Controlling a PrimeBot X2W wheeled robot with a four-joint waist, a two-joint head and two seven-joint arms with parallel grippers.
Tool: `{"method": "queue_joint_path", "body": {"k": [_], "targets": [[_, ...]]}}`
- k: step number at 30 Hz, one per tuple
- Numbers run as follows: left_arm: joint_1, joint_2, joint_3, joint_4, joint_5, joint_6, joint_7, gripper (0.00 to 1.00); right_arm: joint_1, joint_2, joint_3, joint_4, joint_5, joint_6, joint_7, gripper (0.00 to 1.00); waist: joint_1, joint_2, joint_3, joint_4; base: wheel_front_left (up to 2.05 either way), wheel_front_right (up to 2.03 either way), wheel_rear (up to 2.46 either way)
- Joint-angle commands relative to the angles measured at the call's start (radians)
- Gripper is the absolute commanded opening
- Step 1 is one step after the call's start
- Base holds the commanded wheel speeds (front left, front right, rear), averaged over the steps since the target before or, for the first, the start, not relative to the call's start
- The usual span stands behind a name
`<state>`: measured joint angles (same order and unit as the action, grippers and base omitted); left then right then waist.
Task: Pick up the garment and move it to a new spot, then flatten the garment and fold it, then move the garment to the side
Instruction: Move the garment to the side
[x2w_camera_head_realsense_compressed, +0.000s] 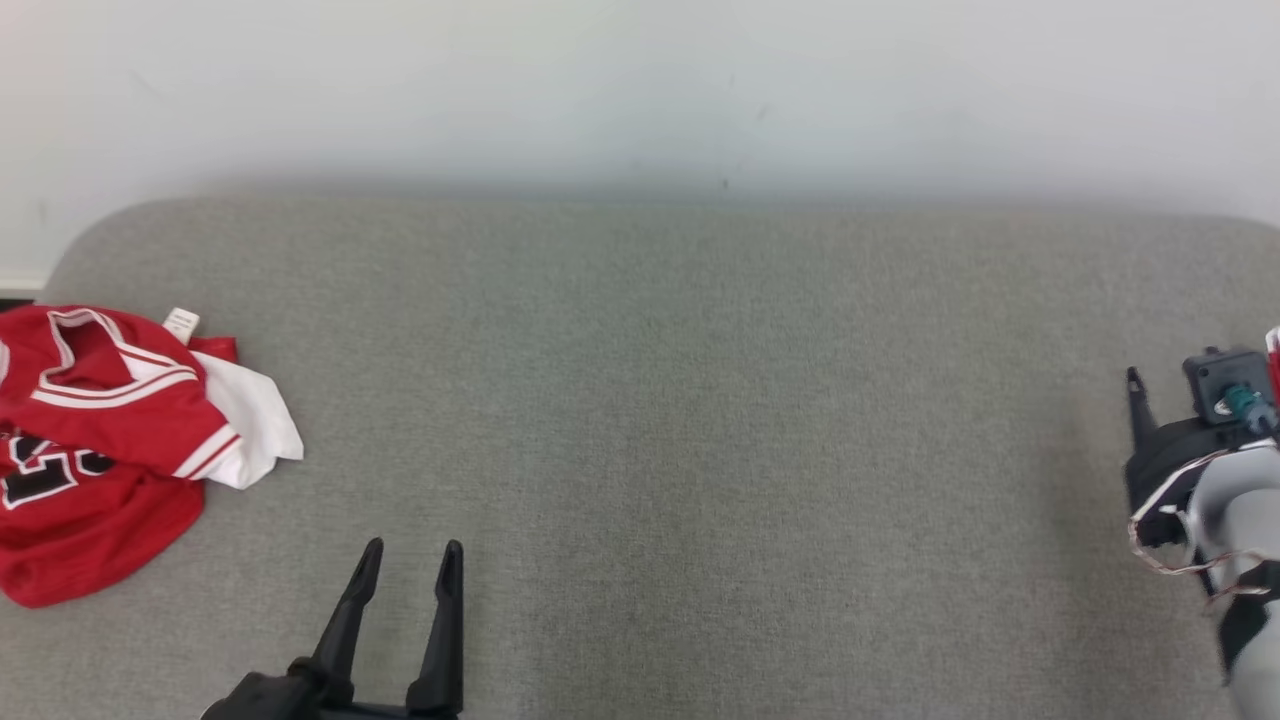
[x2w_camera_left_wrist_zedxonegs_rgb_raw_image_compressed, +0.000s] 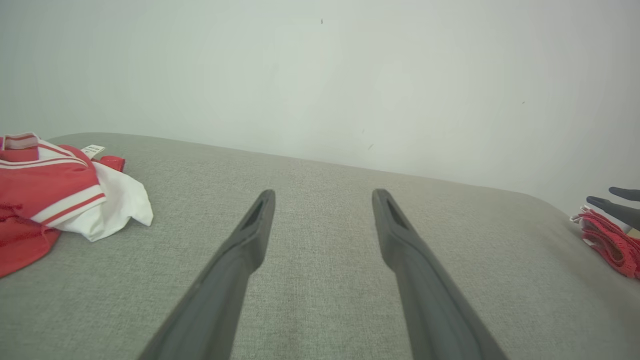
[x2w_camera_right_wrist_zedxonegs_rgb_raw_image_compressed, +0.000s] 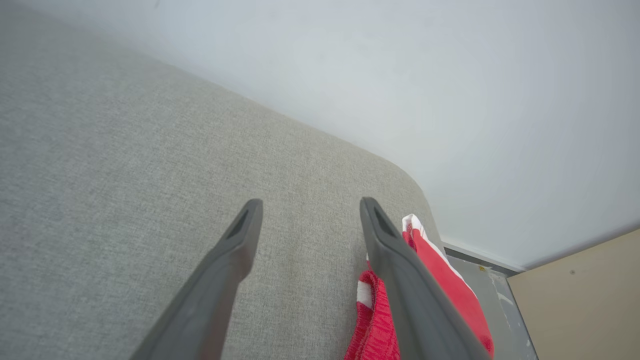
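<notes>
A crumpled red and white garment (x2w_camera_head_realsense_compressed: 100, 440) with black numerals lies at the left edge of the grey cushion (x2w_camera_head_realsense_compressed: 660, 400); it also shows in the left wrist view (x2w_camera_left_wrist_zedxonegs_rgb_raw_image_compressed: 60, 195). My left gripper (x2w_camera_head_realsense_compressed: 412, 550) hovers low near the front edge, right of that garment, open and empty (x2w_camera_left_wrist_zedxonegs_rgb_raw_image_compressed: 324, 197). A second red garment (x2w_camera_right_wrist_zedxonegs_rgb_raw_image_compressed: 450, 290) lies at the cushion's far right edge (x2w_camera_left_wrist_zedxonegs_rgb_raw_image_compressed: 607, 240). My right gripper (x2w_camera_right_wrist_zedxonegs_rgb_raw_image_compressed: 311, 205) stands open just left of it, one finger (x2w_camera_head_realsense_compressed: 1136, 395) pointing up, with nothing between its jaws.
A pale wall (x2w_camera_head_realsense_compressed: 640, 90) runs behind the cushion. Past the cushion's right corner there is grey floor (x2w_camera_right_wrist_zedxonegs_rgb_raw_image_compressed: 495, 295) and a tan panel (x2w_camera_right_wrist_zedxonegs_rgb_raw_image_compressed: 580, 310). A small white tag (x2w_camera_head_realsense_compressed: 181, 322) sticks out of the left garment.
</notes>
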<state>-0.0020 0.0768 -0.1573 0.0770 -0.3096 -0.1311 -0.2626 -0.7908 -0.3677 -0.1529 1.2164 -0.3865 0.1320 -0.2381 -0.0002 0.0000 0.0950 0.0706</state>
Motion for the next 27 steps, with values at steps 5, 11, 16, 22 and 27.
{"method": "queue_joint_path", "body": {"k": [5, 11, 16, 22, 27], "targets": [[0.051, -0.015, 0.048, -0.013, -0.008, 0.003, -0.004, 1.00, 0.175, 0.144, -0.063, -0.205, 0.090, -0.003, -0.022, 1.00, 0.0002, 0.0000, -0.086, 0.036, 0.00, 0.00, 0.00], [0.084, -0.022, 0.080, -0.025, -0.003, 0.003, -0.004, 1.00, 0.471, 0.283, -0.042, -0.647, 0.296, -0.003, -0.026, 1.00, 0.0002, 0.0000, -0.116, 0.051, 0.00, 0.00, 0.00], [0.083, -0.025, 0.084, -0.024, 0.012, 0.002, -0.004, 1.00, 0.697, 0.314, 0.012, -0.998, 0.444, -0.003, 0.043, 1.00, 0.0002, 0.0000, -0.124, 0.053, 0.00, 0.00, 0.00], [0.085, -0.025, 0.076, -0.006, 0.046, 0.002, -0.004, 1.00, 0.841, 0.317, 0.041, -1.156, 0.535, -0.003, 0.130, 1.00, 0.0002, 0.0000, -0.125, 0.045, 0.00, 0.00, 0.00], [0.082, -0.023, 0.082, 0.000, 0.061, 0.002, -0.004, 1.00, 0.859, 0.318, 0.058, -1.169, 0.559, -0.003, 0.164, 1.00, 0.0002, 0.0000, -0.125, 0.033, 0.00, 0.00, 0.00]]}}
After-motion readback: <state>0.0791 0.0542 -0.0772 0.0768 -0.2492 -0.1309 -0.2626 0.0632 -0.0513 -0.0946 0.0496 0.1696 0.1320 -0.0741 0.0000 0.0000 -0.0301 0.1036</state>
